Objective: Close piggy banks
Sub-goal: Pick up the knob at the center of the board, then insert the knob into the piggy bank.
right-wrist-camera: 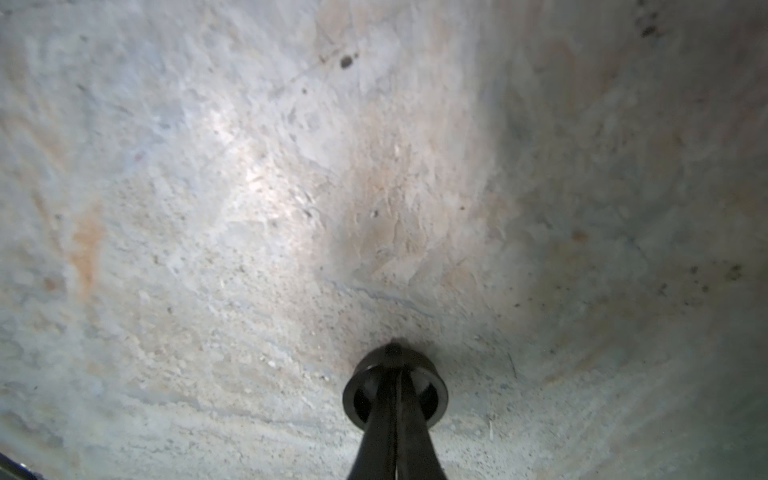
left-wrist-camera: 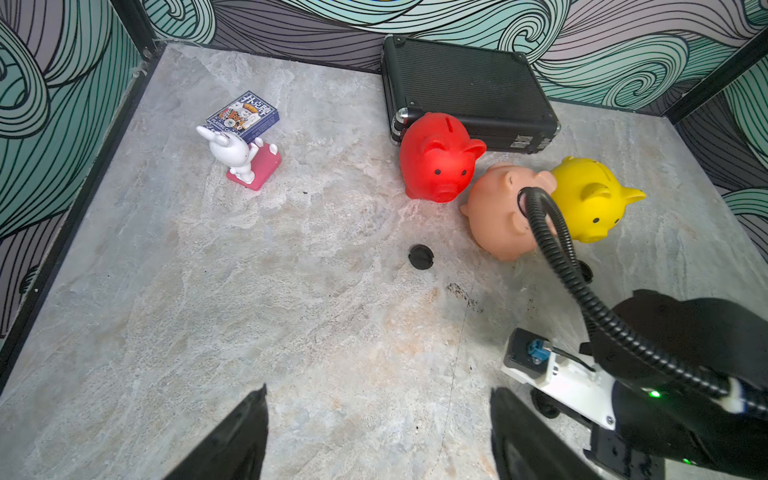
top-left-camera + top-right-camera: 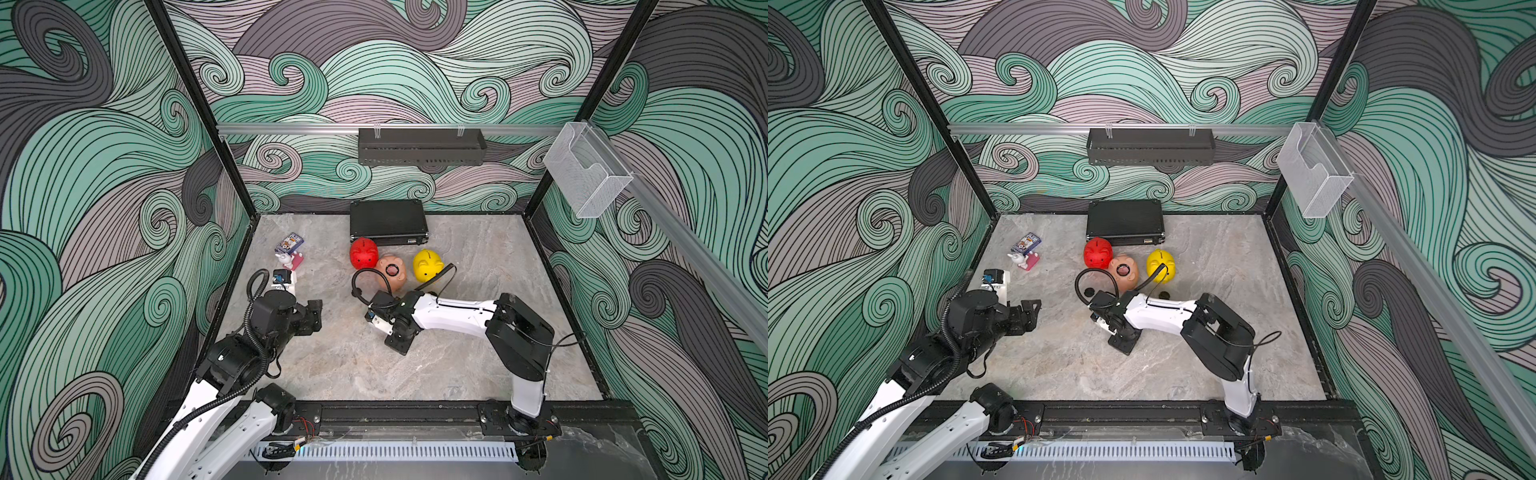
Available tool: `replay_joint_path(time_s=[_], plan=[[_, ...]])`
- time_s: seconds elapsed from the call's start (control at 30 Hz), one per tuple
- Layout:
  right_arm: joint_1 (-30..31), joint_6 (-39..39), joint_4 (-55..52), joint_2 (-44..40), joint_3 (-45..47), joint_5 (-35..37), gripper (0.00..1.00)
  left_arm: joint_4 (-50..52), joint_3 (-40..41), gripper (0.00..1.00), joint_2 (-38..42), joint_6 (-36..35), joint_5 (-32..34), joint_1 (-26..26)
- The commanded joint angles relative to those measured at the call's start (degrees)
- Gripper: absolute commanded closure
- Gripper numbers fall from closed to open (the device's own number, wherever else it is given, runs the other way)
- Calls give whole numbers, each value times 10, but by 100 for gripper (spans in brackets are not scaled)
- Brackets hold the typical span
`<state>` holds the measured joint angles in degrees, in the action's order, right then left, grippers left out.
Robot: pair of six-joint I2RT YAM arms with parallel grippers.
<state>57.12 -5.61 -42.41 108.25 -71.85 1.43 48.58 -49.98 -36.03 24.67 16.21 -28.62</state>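
right gripper [image 1: 395, 376] is standing closed on a black plug [image 1: 437, 395], pinching its centre rib, down at the marble table [image 1: 208, 208], well in front of the black case [image 3: 388, 222] and further from it than the pigs. whether the plug is resting on the table or lifted cannot be told. left gripper [image 2: 374, 436] is hanging with jaws spread wide and nothing between them, well out from the case's left corner. the piggy banks are sitting just in front of the case: red pig [image 3: 364, 253] is at its front edge, peach-pink pig [image 3: 392, 272] is lying just beyond that with its round belly hole facing up and unplugged, and yellow pig [image 3: 428, 265] is standing beside it, off the case's right corner. judgement: the step in hand is carrying the plug to that open hole. it is calling for a straight lift, a level plug and centring before pressing, as the glossy pig is likely to roll under a skewed push. open table is lying between gripper and pigs. a spare plug [image 2: 421, 257] is lying in that stretch, and the right arm's cable [image 2: 557, 249] is looping over the pigs, a snag risk.
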Motion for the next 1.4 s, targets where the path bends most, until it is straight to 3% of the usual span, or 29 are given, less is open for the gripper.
replay_joint_path(time_s=[0.0, 0.13, 0.27, 0.43, 0.73, 1.13, 1.37], plan=[[-23, -9, 5, -62, 1, -9, 100, 20, -12, 17, -8, 11, 21, 4], [-58, -32, 1, -124, -6, -20, 100, -2, -9, 17, -31, 34, 1, 4], [-113, -57, 1, -169, -34, -32, 100, -75, 21, 17, -67, 68, -61, 4], [-149, -155, -8, -178, -78, -92, 100, -177, 51, 18, -129, 70, -145, 4], [-173, -296, -41, -73, -222, -105, 100, -308, 46, 19, -271, 93, -204, 5], [-205, -347, -75, 50, -352, -135, 100, -342, -35, 25, -443, 81, -248, 22], [-212, -357, -90, 100, -383, -148, 100, -376, -37, 27, -484, 79, -269, 29]])
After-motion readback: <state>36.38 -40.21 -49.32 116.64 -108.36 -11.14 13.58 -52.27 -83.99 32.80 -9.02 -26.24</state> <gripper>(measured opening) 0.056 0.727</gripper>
